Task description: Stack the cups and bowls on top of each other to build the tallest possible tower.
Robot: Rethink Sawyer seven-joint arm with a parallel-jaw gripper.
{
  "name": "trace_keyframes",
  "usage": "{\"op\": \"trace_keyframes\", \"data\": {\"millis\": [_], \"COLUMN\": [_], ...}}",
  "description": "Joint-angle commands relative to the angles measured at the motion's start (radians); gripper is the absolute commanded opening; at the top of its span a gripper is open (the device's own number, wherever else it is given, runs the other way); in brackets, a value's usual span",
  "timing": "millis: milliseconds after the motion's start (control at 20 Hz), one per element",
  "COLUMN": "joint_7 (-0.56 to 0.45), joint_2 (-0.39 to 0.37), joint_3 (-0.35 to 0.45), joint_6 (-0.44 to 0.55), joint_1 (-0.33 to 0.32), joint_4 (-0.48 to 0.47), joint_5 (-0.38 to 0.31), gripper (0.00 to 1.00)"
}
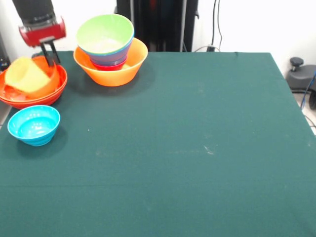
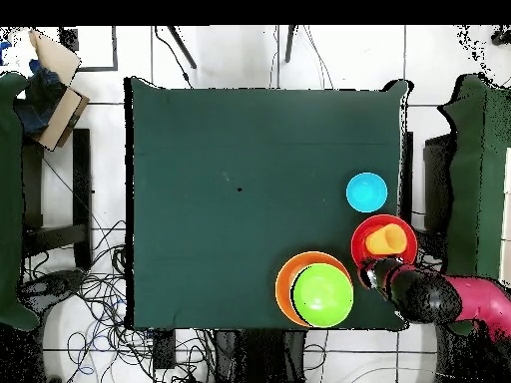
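The tower stands at the table's far left: a large light-orange bowl (image 1: 112, 69) (image 2: 287, 289) holding a red bowl (image 1: 109, 66), a blue bowl (image 1: 111, 57) and a lime green bowl (image 1: 105, 33) (image 2: 322, 295) on top. To its left, a red-orange bowl (image 1: 19, 98) (image 2: 401, 227) holds a smaller orange bowl (image 1: 49, 81) with the pale-yellow cup (image 1: 24, 74) (image 2: 383, 239) lying tilted inside. My gripper (image 1: 51, 58) (image 2: 371, 271) reaches down to the far rim of that orange bowl. A cyan bowl (image 1: 33, 124) (image 2: 366, 191) sits alone in front of them.
The green tablecloth (image 1: 187, 148) stretches away to the right of the bowls. The red-orange bowl sits at the table's left edge. Cables and a chair base lie on the floor beyond the right edge.
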Motion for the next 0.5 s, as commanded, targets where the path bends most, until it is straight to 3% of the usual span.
{"op": "trace_keyframes", "data": {"millis": [50, 500], "joint_7": [-0.140, -0.148], "joint_2": [-0.226, -0.361], "joint_3": [0.119, 0.184], "joint_6": [0.047, 0.099], "joint_1": [-0.013, -0.007], "joint_4": [0.159, 0.194], "joint_5": [0.137, 0.277], "gripper": [0.00, 0.00]}}
